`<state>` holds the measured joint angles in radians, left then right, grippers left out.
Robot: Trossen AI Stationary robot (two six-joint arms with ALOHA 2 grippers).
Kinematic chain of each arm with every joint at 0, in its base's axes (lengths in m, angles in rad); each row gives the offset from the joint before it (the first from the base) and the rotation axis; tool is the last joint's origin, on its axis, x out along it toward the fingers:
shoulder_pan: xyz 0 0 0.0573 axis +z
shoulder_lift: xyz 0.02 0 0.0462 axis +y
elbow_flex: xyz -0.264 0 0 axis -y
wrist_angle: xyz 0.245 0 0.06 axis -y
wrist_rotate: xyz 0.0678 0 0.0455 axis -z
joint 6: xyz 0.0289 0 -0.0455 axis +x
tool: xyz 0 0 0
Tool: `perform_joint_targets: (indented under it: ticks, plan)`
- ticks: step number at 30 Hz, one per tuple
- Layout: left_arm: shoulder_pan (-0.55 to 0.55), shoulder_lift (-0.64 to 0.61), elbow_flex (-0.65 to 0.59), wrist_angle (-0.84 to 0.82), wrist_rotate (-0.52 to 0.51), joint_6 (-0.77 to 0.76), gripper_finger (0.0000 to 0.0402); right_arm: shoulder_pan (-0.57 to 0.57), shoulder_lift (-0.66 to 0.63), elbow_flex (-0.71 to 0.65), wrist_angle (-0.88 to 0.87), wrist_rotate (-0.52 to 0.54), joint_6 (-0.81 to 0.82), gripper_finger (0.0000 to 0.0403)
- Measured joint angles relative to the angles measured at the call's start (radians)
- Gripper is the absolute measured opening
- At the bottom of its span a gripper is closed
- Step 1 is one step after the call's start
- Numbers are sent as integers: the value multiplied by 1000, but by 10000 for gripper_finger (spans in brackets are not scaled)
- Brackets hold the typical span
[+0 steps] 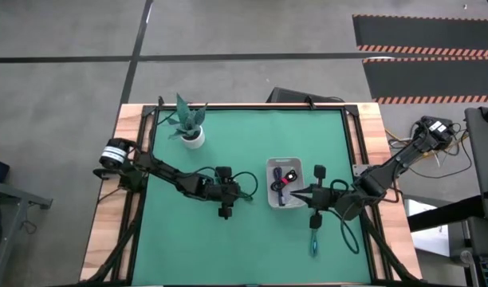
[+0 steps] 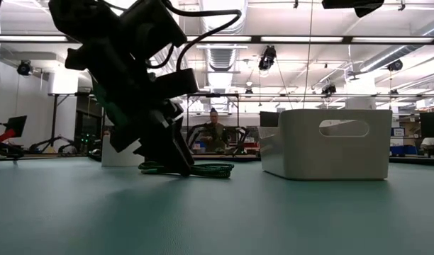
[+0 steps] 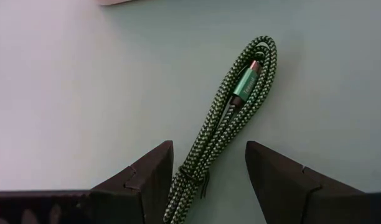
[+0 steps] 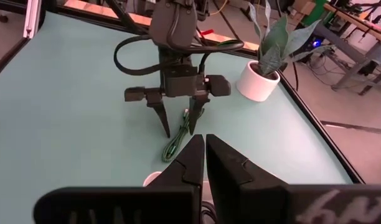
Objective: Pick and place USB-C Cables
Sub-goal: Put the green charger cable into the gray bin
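From above, the left hand (image 1: 225,209) is near the middle of the green desk (image 1: 188,239), a little toward the front edge. The white tray (image 1: 272,199) stands just right of the middle, and inside it lie a black-and-red cable (image 1: 289,176) and a dark navy cable (image 1: 281,194). The right hand (image 1: 301,194) is over the right side of this tray. A teal cable (image 1: 314,240) lies on the desk near the front right corner, apart from the tray. A potted plant (image 1: 190,126) stands near the back left corner.

In the low view, the left hand (image 2: 164,159) reaches down to the desk, and the dark green cable (image 2: 211,168) lies at its tips, beside the tray (image 2: 323,159). A person (image 2: 214,132) sits far behind.

In the left wrist view, the fingers (image 3: 147,177) are wide apart and the green cable (image 3: 231,115) lies flat between them (not gripped, its lower end reaching into the gap).

In the right wrist view, the right hand (image 4: 205,149) has its fingers pressed together, holding nothing I can see. Farther off, the left hand (image 4: 178,127) stands open over the green cable (image 4: 177,140).
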<state>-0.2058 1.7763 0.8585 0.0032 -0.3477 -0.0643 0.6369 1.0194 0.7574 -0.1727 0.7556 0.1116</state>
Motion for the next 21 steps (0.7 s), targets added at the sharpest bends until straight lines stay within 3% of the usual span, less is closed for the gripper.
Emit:
perform_joint_targets:
  ticks: [11,21]
  plan:
    - [9,10,-1,20,30,-7,185,0,23,0,7,0,4,9]
    - [22,21,0,26,86,-8,107,0,23,0,15,0,8,9]
